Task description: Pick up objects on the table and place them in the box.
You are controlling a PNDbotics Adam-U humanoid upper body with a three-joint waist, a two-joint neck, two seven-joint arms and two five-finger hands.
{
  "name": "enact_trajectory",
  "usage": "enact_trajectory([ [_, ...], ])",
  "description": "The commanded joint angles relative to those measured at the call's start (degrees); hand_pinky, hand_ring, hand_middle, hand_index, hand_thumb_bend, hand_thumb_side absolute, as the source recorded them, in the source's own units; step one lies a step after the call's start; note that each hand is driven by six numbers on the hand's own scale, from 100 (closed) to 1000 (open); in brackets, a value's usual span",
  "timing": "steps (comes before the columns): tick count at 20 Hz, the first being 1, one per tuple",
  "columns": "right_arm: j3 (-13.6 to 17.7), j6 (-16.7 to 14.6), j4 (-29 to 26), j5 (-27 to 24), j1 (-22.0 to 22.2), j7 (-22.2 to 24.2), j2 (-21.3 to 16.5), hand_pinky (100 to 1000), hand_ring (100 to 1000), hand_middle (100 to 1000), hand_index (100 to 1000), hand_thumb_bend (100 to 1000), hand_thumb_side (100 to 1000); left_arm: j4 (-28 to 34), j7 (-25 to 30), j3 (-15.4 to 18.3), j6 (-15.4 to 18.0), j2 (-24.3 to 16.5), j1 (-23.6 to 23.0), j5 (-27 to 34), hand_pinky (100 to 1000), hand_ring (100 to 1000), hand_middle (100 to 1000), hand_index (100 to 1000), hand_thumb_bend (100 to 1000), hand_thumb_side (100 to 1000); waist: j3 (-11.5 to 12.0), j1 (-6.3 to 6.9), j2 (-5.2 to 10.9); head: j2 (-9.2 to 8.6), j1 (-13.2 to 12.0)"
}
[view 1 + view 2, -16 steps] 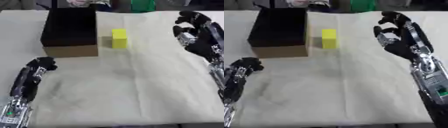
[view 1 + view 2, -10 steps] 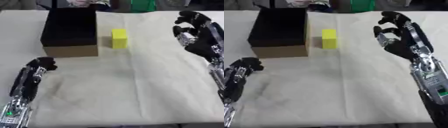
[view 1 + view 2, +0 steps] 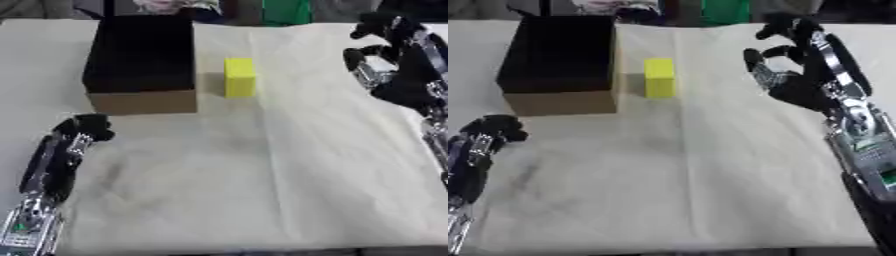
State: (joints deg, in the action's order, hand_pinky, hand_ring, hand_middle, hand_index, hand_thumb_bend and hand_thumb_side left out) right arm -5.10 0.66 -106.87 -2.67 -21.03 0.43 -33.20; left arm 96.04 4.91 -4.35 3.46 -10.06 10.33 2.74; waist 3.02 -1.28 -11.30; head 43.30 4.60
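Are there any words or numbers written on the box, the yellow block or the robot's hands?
None can be read.
The box: plain black and brown sides, no writing shows.
The yellow block: plain yellow, no marks.
The right hand and left hand: no labels can be made out.
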Motion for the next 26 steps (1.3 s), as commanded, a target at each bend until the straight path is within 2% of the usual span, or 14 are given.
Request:
enact_trajectory([
  [1, -0.10, 0.06, -1.56, -0.79, -2.59, 1.03, -4.67, 720, 905, 686, 856, 338, 216, 1.17, -0.03, 0.14, -0.04, -0.90, 0.26, 0.14, 703, 604, 576, 675, 448, 684, 0.14, -0.12, 0.92, -0.32, -0.03],
  [3, -0.63, 0.13, -1.31, -1.57, -4.90, 1.91, -6.91, 723, 905, 693, 860, 330, 240, 1.17, 0.04, 0.07, -0.05, -0.97, 0.22, 0.13, 703, 604, 576, 675, 449, 684, 0.31, -0.21, 0.97, -0.39, 0.07],
  [4, -1.00, 0.12, -0.96, -2.10, -6.28, 2.50, -8.06, 724, 905, 696, 861, 365, 213, 1.18, 0.09, 0.01, -0.06, -1.01, 0.23, 0.13, 703, 604, 576, 675, 449, 684, 0.42, -0.26, 0.97, -0.45, 0.16],
  [7, -2.29, -0.07, 1.17, -3.31, -10.57, 4.54, -11.01, 731, 906, 712, 868, 406, 220, 1.16, 0.28, -0.21, -0.08, -1.08, 0.28, 0.13, 703, 604, 576, 675, 449, 683, 0.90, -0.46, 1.03, -0.75, 0.77],
  [11, -3.82, -1.01, 6.19, -2.66, -16.63, 7.72, -12.46, 736, 907, 727, 874, 439, 230, 1.11, 0.62, -0.58, -0.10, -1.20, 0.33, 0.12, 703, 603, 576, 675, 450, 685, 1.89, -0.76, 1.09, -1.01, 1.52],
  [13, -4.56, -0.90, 8.75, -1.92, -19.71, 9.29, -11.90, 737, 908, 734, 876, 441, 236, 1.11, 0.76, -0.71, -0.10, -1.29, 0.43, 0.10, 703, 603, 576, 675, 450, 685, 2.32, -0.91, 0.97, -1.25, 1.91],
  [15, -5.31, -1.47, 11.84, -0.46, -22.93, 11.06, -11.08, 751, 913, 754, 881, 499, 254, 1.14, 0.97, -0.92, -0.09, -1.47, 0.61, 0.07, 703, 603, 576, 675, 450, 686, 2.91, -1.17, 0.79, -1.46, 2.37],
  [20, -6.37, -1.69, 19.95, 4.39, -31.07, 16.00, -6.60, 760, 921, 770, 892, 493, 301, 1.21, 1.43, -1.34, -0.08, -1.81, 1.29, -0.01, 704, 603, 576, 675, 450, 689, 4.32, -1.86, 0.02, -2.33, 3.40],
  [23, -6.97, -0.57, 24.77, 7.36, -35.85, 18.97, -4.01, 771, 931, 786, 901, 510, 346, 1.26, 1.69, -1.56, -0.06, -2.06, 1.79, -0.07, 704, 603, 576, 675, 450, 689, 5.20, -2.32, -0.43, -2.93, 4.17],
  [26, -6.83, 1.23, 29.42, 10.21, -38.81, 21.83, -1.68, 777, 937, 797, 906, 505, 386, 1.31, 1.94, -1.82, -0.06, -2.22, 2.24, -0.08, 704, 603, 576, 675, 450, 688, 6.24, -2.79, -0.74, -3.38, 5.20],
])
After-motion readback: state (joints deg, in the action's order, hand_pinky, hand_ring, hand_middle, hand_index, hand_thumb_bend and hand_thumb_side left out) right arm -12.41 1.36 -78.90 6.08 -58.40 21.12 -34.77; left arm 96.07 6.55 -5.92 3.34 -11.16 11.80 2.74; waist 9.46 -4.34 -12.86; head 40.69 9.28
